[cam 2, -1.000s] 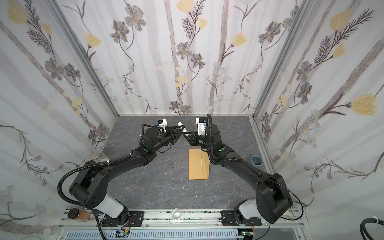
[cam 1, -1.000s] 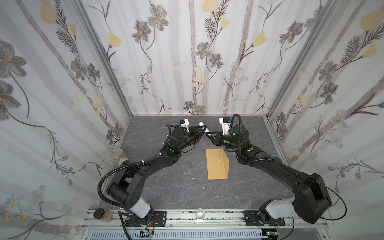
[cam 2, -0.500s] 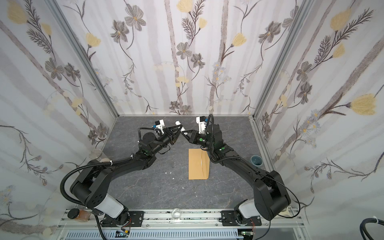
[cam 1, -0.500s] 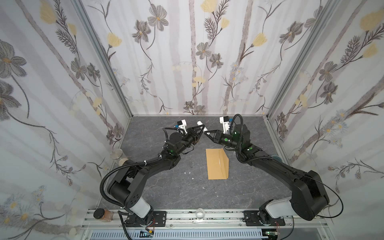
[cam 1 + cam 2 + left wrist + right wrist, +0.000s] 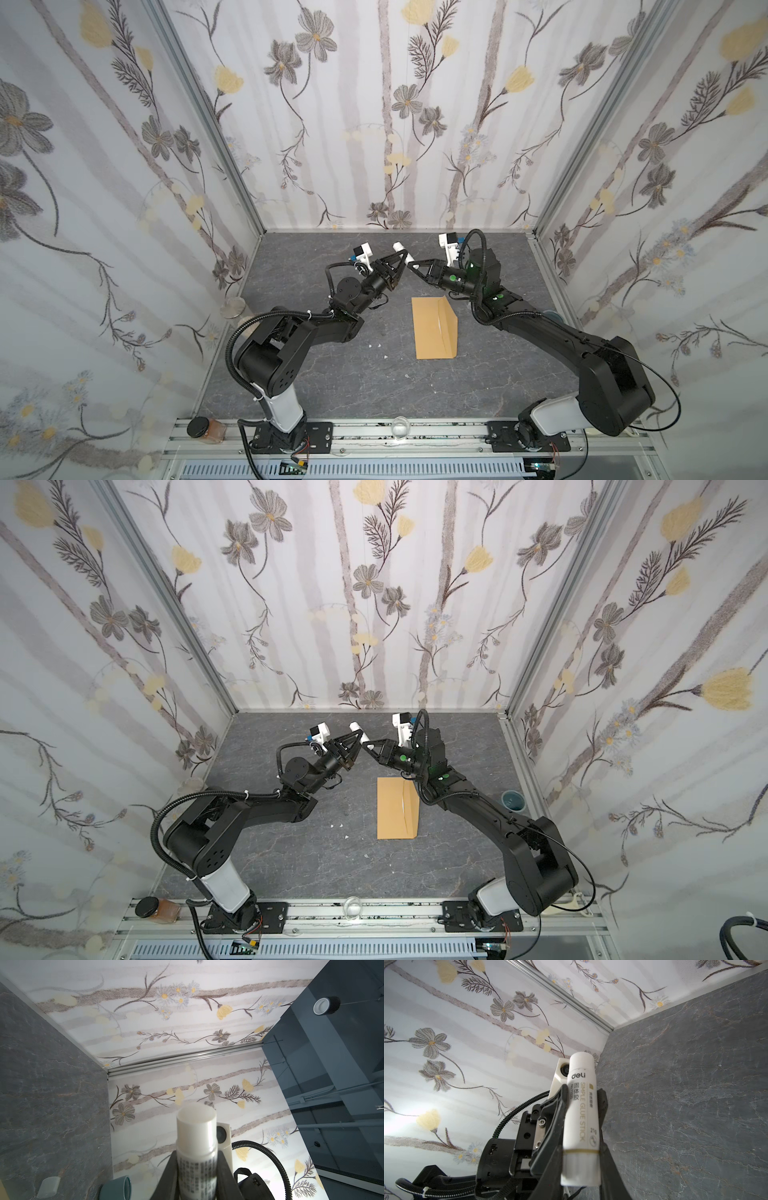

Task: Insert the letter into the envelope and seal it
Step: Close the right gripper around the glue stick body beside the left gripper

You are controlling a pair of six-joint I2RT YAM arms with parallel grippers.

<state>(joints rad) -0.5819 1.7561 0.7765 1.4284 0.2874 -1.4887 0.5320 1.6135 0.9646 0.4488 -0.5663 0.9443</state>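
Little is changing over the last second: both grips are holding steady and the pair is only drifting slightly. I'm reading this as work on the cap, with gluing not yet begun.

Off the front left corner of the table (image 5: 324, 382), a jar (image 5: 206, 429) is holding something brown. Near the back edge, the left gripper (image 5: 400, 261) is clamping the glue stick (image 5: 580, 1113) by its body. The right gripper (image 5: 415, 266) is clamping the other end.

The envelope (image 5: 432, 328) is lying right of centre with its flap open. The letter isn't showing and is presumably inside. By the right edge a cup (image 5: 513, 801) is sitting, but I can't tell what it holds.
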